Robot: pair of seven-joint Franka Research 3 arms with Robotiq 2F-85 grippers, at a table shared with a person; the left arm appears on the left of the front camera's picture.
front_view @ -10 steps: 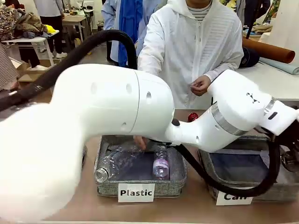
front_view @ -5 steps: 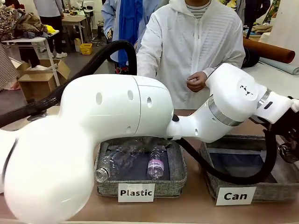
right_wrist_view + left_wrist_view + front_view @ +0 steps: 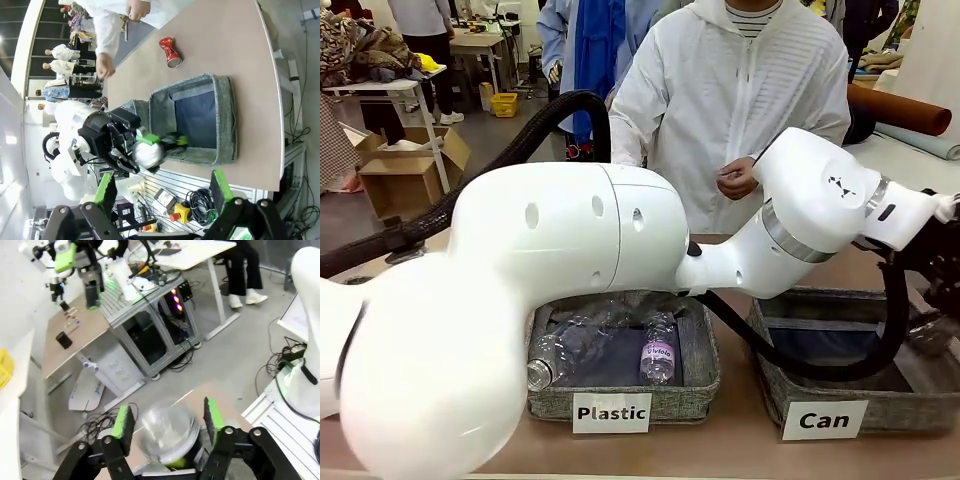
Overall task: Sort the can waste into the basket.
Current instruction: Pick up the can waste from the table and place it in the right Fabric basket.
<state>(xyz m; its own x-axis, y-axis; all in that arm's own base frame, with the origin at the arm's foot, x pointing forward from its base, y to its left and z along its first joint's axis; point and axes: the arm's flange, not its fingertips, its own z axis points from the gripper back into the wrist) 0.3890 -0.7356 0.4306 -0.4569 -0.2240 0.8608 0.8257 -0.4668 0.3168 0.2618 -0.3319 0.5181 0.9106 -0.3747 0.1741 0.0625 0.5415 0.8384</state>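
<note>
Since my left tool (image 3: 167, 409) has its fingers apart with the silver-ended can (image 3: 167, 432) loose between them at the Can basket (image 3: 227, 120) corner, it should drop inside the wall, not on the rim. My right tool (image 3: 162, 178) gapes empty. Two cans, the red can (image 3: 170, 51) on the desk (image 3: 225, 45); two baskets; two bottles (image 3: 658, 358) in the Plastic basket (image 3: 705, 350).

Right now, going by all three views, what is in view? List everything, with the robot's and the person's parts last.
Can basket: one, grey felt, table's right.
Plastic basket: one, grey felt, middle.
clear bottles: two, lying in the Plastic basket.
red can: one, crushed, on the table beyond the Can basket.
silver-ended can: one, blurred, between the left pincer's pads, by the Can basket's rim.
left pincer: open, pads clear of that can.
right pincer: open, holding nothing.
person's hands: two, one at the white jacket, one at the end of the outstretched sleeve.
</note>
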